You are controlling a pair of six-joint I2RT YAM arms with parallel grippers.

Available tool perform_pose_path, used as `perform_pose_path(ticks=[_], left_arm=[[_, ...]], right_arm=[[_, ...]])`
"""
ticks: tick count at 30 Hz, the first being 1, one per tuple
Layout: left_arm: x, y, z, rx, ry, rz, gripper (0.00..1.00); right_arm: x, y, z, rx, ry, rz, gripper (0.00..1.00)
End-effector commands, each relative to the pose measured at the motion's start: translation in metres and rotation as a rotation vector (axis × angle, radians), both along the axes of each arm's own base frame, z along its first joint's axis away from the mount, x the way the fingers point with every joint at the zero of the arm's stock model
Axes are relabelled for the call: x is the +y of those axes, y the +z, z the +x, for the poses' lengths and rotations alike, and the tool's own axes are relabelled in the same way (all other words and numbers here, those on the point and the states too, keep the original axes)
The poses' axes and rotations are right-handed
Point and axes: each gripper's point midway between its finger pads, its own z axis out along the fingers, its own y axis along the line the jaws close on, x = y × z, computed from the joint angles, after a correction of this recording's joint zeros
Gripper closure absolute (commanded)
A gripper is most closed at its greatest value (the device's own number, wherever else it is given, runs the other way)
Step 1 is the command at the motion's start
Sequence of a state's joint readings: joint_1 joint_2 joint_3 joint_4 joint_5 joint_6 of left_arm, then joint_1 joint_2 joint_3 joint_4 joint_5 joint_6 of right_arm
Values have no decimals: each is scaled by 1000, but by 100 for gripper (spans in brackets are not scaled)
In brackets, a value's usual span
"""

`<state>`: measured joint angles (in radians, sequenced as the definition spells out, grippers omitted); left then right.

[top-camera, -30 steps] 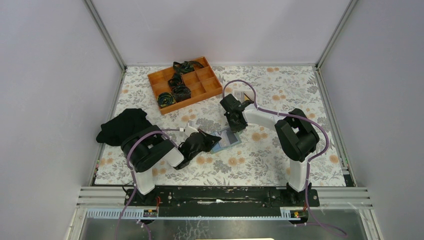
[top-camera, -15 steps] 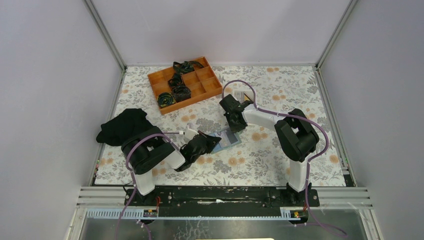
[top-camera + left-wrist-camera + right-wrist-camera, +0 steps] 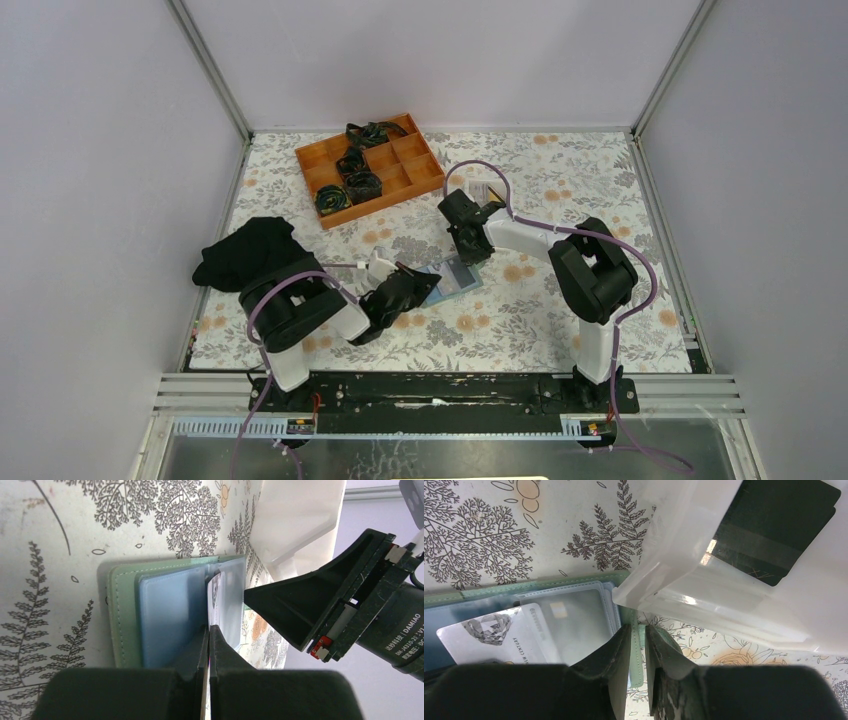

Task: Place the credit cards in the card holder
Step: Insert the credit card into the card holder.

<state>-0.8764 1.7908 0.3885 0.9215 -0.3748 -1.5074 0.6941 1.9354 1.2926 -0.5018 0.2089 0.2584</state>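
The sage-green card holder [image 3: 461,277] lies open on the floral cloth, its clear sleeves facing up [image 3: 122,615]. My left gripper [image 3: 427,284] is shut on a silver card [image 3: 214,592], held edge-on, with its far end at the sleeves. In the right wrist view this card [image 3: 489,635] shows a diamond picture and lies over the card holder [image 3: 524,587]. My right gripper [image 3: 470,254] is shut on the card holder's stitched green edge, which shows between its jaws. A black card [image 3: 774,520] lies in the white tray [image 3: 684,580].
The white tray [image 3: 487,191] stands just behind the right gripper and clear of the card holder's edge. An orange compartment box [image 3: 368,168] with dark rolled items stands at the back left. A black cloth [image 3: 248,250] lies at the left. Metal frame walls surround the mat.
My left gripper has stayed about in place with the silver card. My right gripper has stayed still on the card holder's edge.
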Motion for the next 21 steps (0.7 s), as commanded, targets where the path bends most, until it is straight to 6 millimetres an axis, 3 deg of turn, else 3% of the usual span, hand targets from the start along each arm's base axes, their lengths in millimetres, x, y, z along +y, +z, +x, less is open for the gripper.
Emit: perform_pose_path(ticks=[1,21], left_arm=[[28,-32,-12,10,-28,237,100],[8,-33,-6,-20,-89,264,100]], right_arm=[[7,-29,-32,122,35,-9,75],[7,-31,-33,129,39,-9,75]])
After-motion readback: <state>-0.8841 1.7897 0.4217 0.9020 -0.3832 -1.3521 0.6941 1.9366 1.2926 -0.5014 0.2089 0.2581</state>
